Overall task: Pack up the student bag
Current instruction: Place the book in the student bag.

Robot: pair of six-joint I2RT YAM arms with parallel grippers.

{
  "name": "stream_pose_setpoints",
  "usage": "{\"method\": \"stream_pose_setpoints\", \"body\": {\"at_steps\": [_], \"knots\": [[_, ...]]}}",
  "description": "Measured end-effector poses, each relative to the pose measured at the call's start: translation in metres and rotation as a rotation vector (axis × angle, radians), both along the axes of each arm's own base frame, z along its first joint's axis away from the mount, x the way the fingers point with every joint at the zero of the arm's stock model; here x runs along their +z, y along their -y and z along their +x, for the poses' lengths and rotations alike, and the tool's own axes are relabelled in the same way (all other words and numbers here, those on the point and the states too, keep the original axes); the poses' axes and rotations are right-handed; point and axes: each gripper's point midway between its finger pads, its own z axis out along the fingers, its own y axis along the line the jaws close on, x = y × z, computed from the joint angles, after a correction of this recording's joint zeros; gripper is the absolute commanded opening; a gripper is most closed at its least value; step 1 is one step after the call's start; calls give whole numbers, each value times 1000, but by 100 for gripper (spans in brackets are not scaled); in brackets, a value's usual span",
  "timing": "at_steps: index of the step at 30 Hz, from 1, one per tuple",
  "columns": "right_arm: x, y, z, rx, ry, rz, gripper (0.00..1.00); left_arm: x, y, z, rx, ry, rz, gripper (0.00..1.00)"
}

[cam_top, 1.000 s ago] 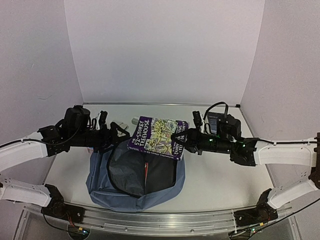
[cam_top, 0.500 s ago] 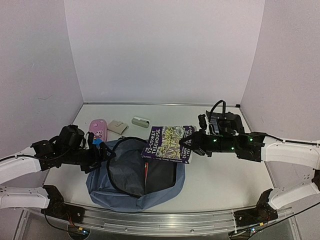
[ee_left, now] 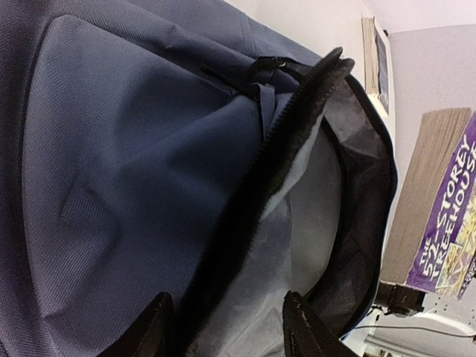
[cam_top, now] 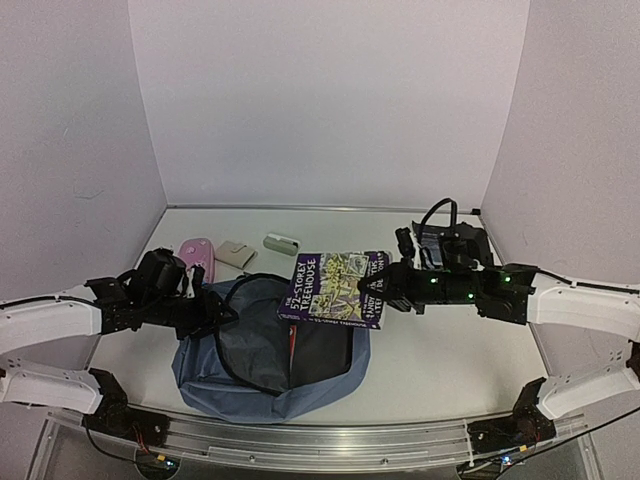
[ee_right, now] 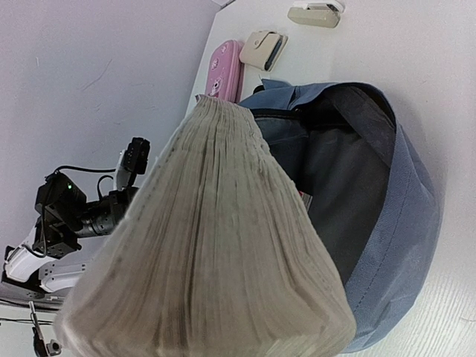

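Observation:
The student bag, dusty blue, lies on the table with its mouth open toward the back; a black interior and something red show inside. My left gripper sits at the mouth's left edge. In the left wrist view its fingertips stand apart on either side of the black zip rim and grey lining. My right gripper is shut on the right edge of a purple paperback book, held above the mouth. The book's page edge fills the right wrist view and hides those fingers.
Behind the bag on the left lie a pink pencil case, a beige pouch and a small white-grey object. White walls close in the back and both sides. The metal rail runs along the near edge.

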Motion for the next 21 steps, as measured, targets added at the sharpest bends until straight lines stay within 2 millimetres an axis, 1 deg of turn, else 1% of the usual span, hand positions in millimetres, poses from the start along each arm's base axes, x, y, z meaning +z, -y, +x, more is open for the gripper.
{"method": "stream_pose_setpoints", "body": {"at_steps": [1,3,6,8,9,14,16,18,21], "knots": [[1,0,0,1,1,1,0,0,1,1,-2,4,-4,5],[1,1,-1,3,1,3,0,2,3,3,-2,12,-12,0],[-3,2,-3,6,-5,-2,0,5,3,4,-11,27,-11,0],[-9,3,-4,7,-13,-10,0,10,3,4,-16,37,-9,0],[-12,4,-5,5,-19,-15,0,16,4,4,-24,48,-10,0],[-28,9,-4,-18,-37,-51,0,77,14,11,-69,160,-71,0],[-32,9,-3,-22,-42,-61,0,96,16,11,-85,198,-96,0],[-42,7,-1,-20,-56,-81,0,107,17,10,-101,218,-109,0],[-60,3,-1,-3,-88,-115,0,107,17,7,-116,212,-104,0]]}}
